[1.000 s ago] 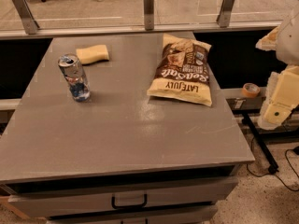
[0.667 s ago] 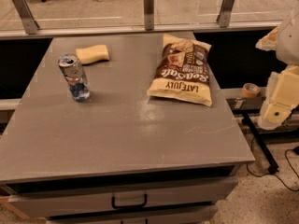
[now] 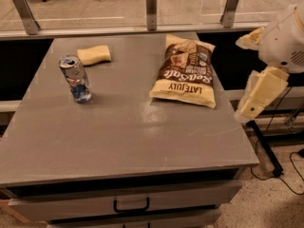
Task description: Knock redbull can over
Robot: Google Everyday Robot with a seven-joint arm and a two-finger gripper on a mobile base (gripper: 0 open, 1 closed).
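The redbull can (image 3: pixel 76 79) is a slim silver can with blue and red markings. It stands upright on the grey table (image 3: pixel 128 132) at the left, just in front of the yellow sponge (image 3: pixel 94 55). My arm hangs off the table's right edge. Its cream gripper end (image 3: pixel 260 94) is well above the height of the table top, far to the right of the can. It touches nothing and holds nothing.
A brown chip bag (image 3: pixel 185 70) lies flat at the table's back right, between the arm and the can. A glass railing with metal posts (image 3: pixel 151 4) runs behind the table. Drawers with a handle (image 3: pixel 131 204) are below the front edge. Cables lie on the floor at right.
The arm has shifted a little left, toward the table's right edge. The can, sponge and chip bag have not moved.
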